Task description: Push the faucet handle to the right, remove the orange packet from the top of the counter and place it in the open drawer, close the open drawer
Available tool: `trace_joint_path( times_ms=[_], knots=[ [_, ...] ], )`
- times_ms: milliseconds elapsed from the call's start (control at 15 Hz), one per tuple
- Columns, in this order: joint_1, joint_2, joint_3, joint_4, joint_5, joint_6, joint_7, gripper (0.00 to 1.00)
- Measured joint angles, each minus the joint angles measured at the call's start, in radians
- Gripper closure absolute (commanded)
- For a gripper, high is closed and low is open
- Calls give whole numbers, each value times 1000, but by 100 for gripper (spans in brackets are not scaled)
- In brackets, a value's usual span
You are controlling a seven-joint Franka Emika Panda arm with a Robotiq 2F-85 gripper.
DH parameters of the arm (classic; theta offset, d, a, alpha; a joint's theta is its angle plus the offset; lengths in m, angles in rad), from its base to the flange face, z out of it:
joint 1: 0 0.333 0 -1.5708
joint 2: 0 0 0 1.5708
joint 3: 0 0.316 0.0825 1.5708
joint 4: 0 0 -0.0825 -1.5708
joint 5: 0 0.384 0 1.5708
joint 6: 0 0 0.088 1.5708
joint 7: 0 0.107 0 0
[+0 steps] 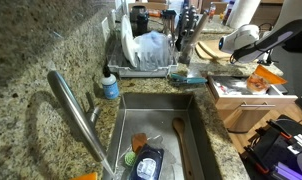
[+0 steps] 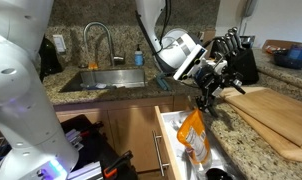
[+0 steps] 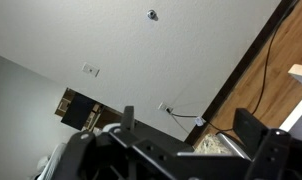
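My gripper [image 2: 204, 97] hangs open just above the open drawer [image 2: 168, 133], its tips slightly above the orange packet [image 2: 193, 135]. The packet leans upright inside the drawer's white interior, free of the fingers. From the sink side, the gripper [image 1: 254, 57] again sits over the packet [image 1: 259, 80] and the drawer [image 1: 231, 103]. In the wrist view the two black fingers [image 3: 253, 132] stand wide apart with nothing between them; mostly wall and floor show beyond. The faucet handle [image 1: 93, 107] juts from the faucet's side on the granite counter [image 1: 31, 60].
A pale cutting board [image 2: 276, 115] and a knife block [image 2: 237, 55] lie beyond the drawer. The sink [image 1: 196, 100] holds a wooden spoon [image 1: 179, 135] and dish items. A dish rack [image 1: 151, 50] and a blue soap bottle [image 1: 109, 86] stand behind it.
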State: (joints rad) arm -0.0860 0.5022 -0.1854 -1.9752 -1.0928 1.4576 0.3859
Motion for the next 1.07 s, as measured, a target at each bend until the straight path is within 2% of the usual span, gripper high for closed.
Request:
trace_joint_path(
  times_ms=[733,1067],
  knots=[
    [-1,42,8,-2,-31,-32,-5,0],
    [3,135,65,4,-38,-35,-30,0]
  ],
)
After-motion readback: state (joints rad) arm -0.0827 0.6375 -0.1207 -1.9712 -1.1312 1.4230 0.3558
